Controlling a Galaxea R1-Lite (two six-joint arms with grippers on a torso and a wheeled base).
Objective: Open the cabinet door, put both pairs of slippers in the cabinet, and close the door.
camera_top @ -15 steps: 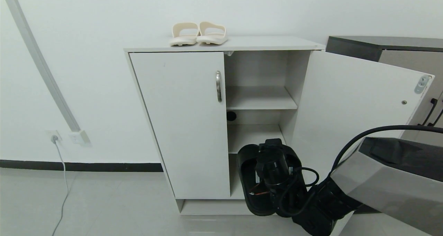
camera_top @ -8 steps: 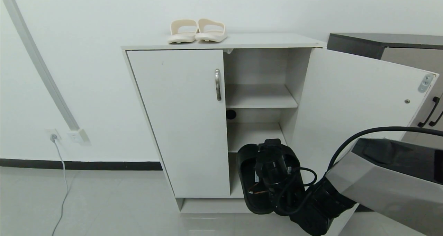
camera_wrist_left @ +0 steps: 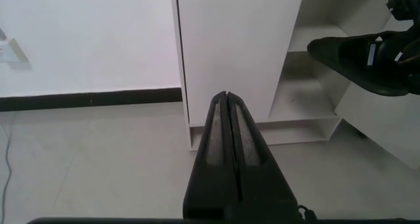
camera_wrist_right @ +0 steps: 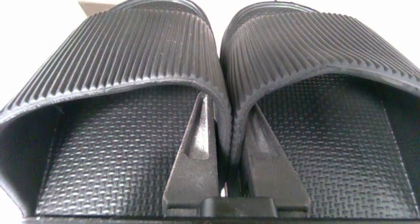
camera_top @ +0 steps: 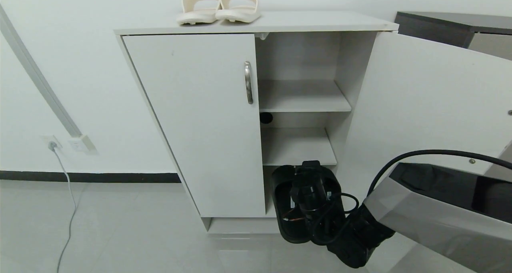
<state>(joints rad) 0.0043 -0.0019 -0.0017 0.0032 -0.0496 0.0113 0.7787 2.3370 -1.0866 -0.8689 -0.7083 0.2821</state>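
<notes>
Cabinet [camera_top: 320,23]: white, two doors, standing on the floor against the wall.
- Left door [camera_top: 192,121]: shut; metal handle [camera_top: 248,83] upright near its inner edge.
- Right door [camera_top: 420,105]: swung wide open, showing an upper shelf [camera_top: 304,99] and a middle shelf [camera_top: 298,147], both bare.

Beige slippers [camera_top: 219,7]: one pair, side by side and touching, on the cabinet top towards its back edge, above the left door.

Black slippers [camera_top: 282,209]: one pair, held side by side at the front of the lowest compartment, just below the middle shelf's front edge. They seem to hang clear of the bottom board, though the angle leaves this unsure.

Right gripper [camera_wrist_right: 228,142]: one finger inside each black slipper, jaws clamped on the two touching inner walls.

Left gripper [camera_wrist_left: 226,102]: held well back from the cabinet, pointing nearly level towards it, jaws pressed together on nothing.

Wall socket [camera_top: 51,143]: left of the cabinet, a cable [camera_top: 66,209] trailing to the floor.
</notes>
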